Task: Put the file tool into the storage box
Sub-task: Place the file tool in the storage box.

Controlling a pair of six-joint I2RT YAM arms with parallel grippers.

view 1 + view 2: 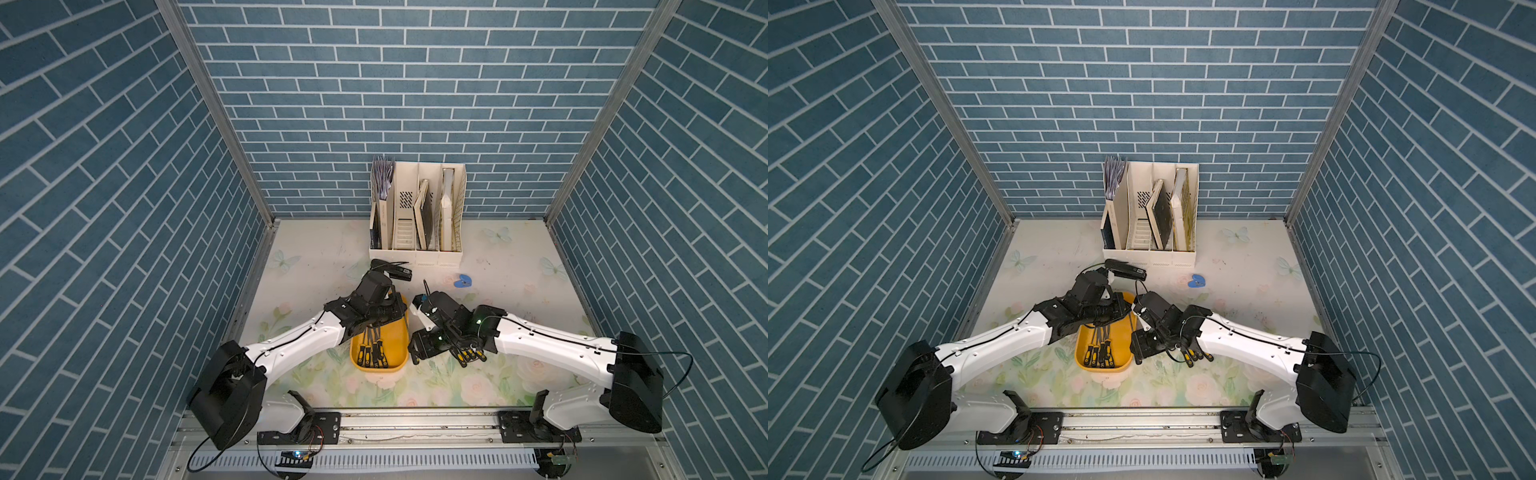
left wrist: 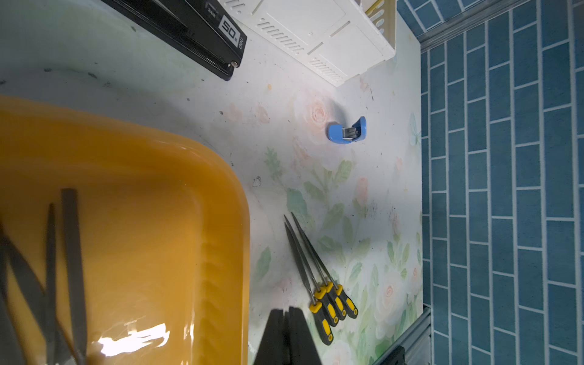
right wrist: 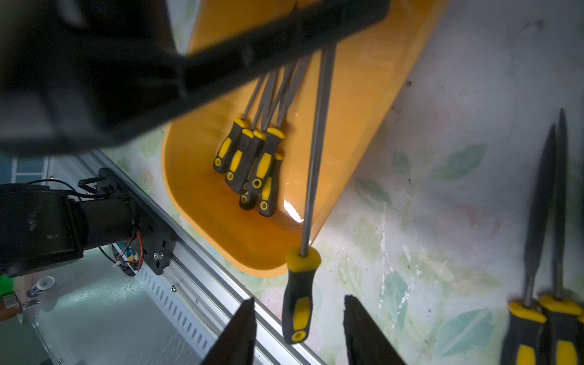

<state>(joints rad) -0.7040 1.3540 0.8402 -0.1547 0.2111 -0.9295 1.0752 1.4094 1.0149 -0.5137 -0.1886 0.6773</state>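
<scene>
File (image 3: 311, 186) slants across end of yellow-orange storage box (image 3: 205, 205), handle past rim, betw. my right gripper (image 3: 298, 300) fingers, which stand apart, not gripping it. Blade runs up into my left gripper (image 2: 287, 311), clamped tight. Black stapler (image 2: 202, 34) nr white rack (image 2: 316, 31): label reads "50", rest illegible.

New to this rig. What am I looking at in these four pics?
A robot: left arm, right arm, at a table. Two pictures look down from overhead; the other two come from cameras on each wrist. On the table: a yellow storage box holding several files, more files loose beside it, a white rack, a small blue item. One file hangs in the air: the left fingers are shut, seemingly on its tip, while the right fingers stand open either side of its handle.
</scene>
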